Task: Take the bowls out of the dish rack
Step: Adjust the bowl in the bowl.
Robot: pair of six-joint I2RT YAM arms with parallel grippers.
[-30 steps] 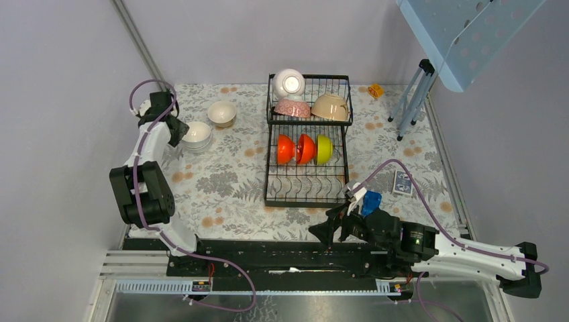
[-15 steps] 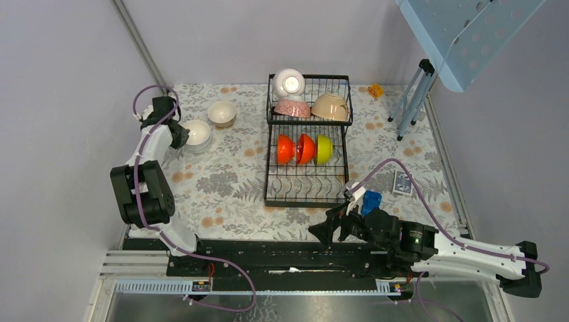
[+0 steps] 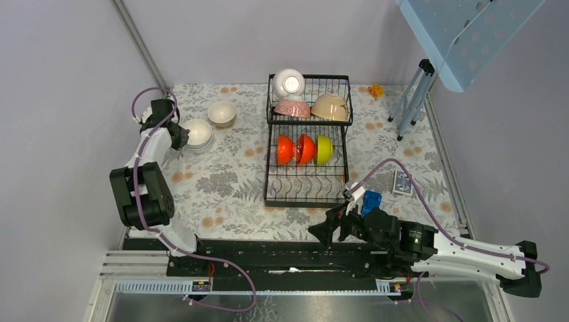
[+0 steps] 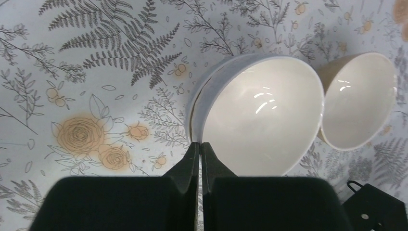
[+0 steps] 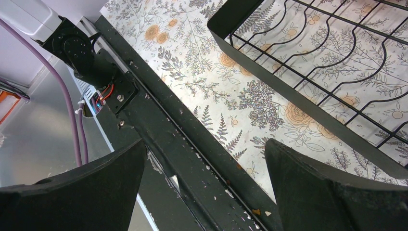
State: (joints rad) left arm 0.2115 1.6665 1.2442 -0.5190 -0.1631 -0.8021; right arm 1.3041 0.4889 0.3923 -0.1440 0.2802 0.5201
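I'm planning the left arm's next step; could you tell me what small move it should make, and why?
Probably lift the left gripper clear of the white bowl: its jaws are shut, empty, that bowl rests in another bowl, and the rack holds more.

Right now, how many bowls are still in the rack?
6. Up top: a white bowl, a pink bowl, a beige bowl. Down below, standing in a row: a red bowl, a second red bowl, a yellow-green bowl. One could hide behind another.
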